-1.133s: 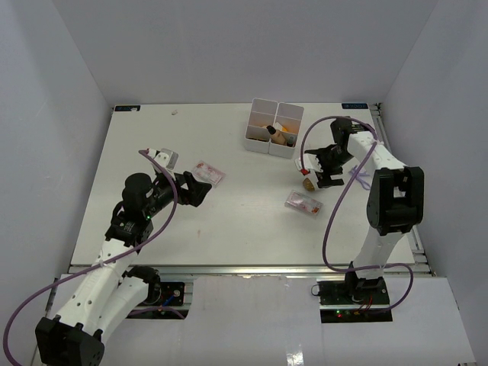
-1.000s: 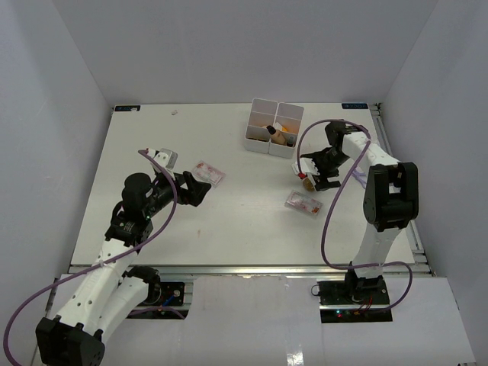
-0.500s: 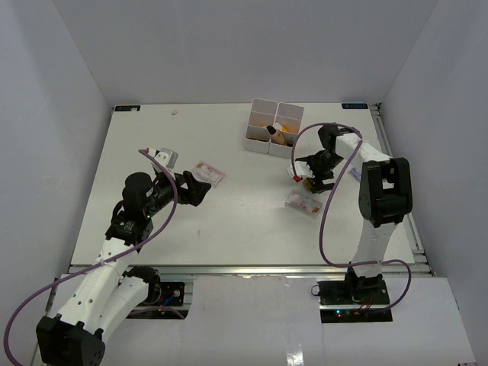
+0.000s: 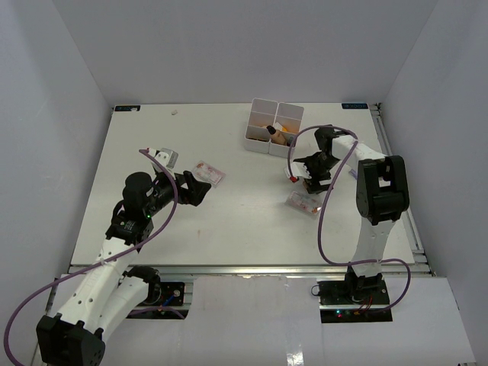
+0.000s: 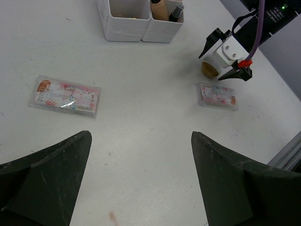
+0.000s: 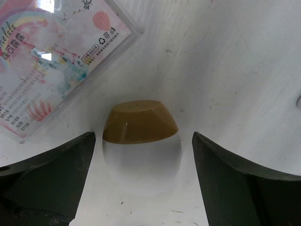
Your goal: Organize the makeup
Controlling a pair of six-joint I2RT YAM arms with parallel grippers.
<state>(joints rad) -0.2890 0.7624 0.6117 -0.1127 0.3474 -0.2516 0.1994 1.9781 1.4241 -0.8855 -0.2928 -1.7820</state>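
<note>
The right gripper (image 6: 142,172) is spreading its jaws wide, straddling the tan wedge (image 6: 140,128) without touching it. A pink packet (image 6: 51,80) is lying just beside the wedge on the table (image 6: 235,70). The left gripper (image 5: 141,188) is gaping wide above the table, with a second pink packet (image 5: 65,95) lying ahead of it, near the white compartment box (image 5: 123,34).

Top camera: high above the near edge, looking down on the whole table (image 4: 229,221).
Left wrist: raised, facing across toward the white box (image 5: 123,28).
Right wrist: very close above the tan wedge (image 6: 140,121).
Shared: tan wedge and neighbouring pink packet (image 6: 51,61).
</note>
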